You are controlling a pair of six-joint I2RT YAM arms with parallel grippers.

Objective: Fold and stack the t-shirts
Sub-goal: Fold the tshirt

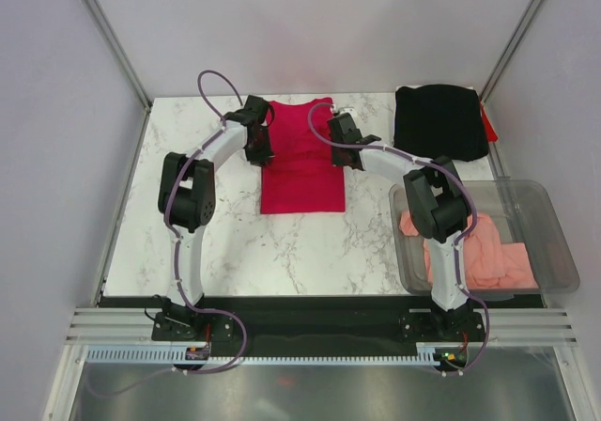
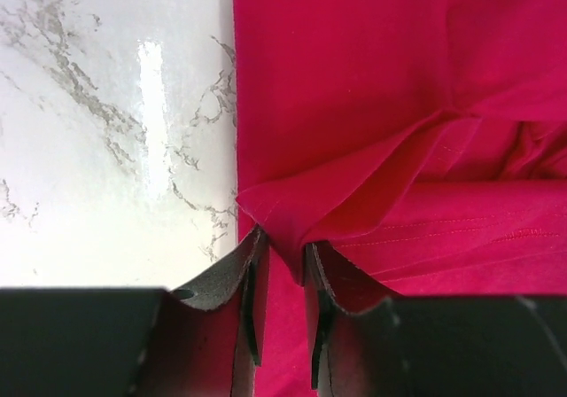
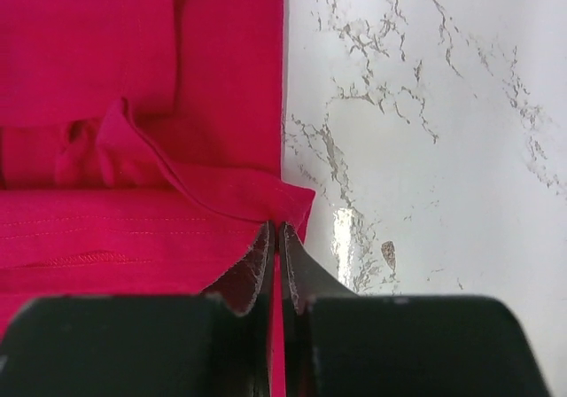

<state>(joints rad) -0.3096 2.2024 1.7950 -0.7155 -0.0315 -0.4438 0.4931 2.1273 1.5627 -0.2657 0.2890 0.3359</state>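
The crimson red t-shirt (image 1: 302, 167) lies in the middle of the table as a long narrow rectangle, sleeves tucked in. My left gripper (image 1: 260, 142) is at its left edge, partly open around a folded corner of the cloth (image 2: 372, 78); the gap shows in the left wrist view (image 2: 282, 242). My right gripper (image 1: 338, 143) is at the right edge, shut on the opposite corner (image 3: 106, 51); the pinch shows in the right wrist view (image 3: 276, 229). The black t-shirt (image 1: 441, 122) lies folded at the back right. The salmon-pink t-shirt (image 1: 488, 257) lies crumpled in the bin.
A clear plastic bin (image 1: 554, 224) stands at the right front, next to the right arm. A bit of red (image 1: 486, 120) sticks out beside the black shirt. The marble tabletop (image 1: 197, 242) ends at grey walls on both sides.
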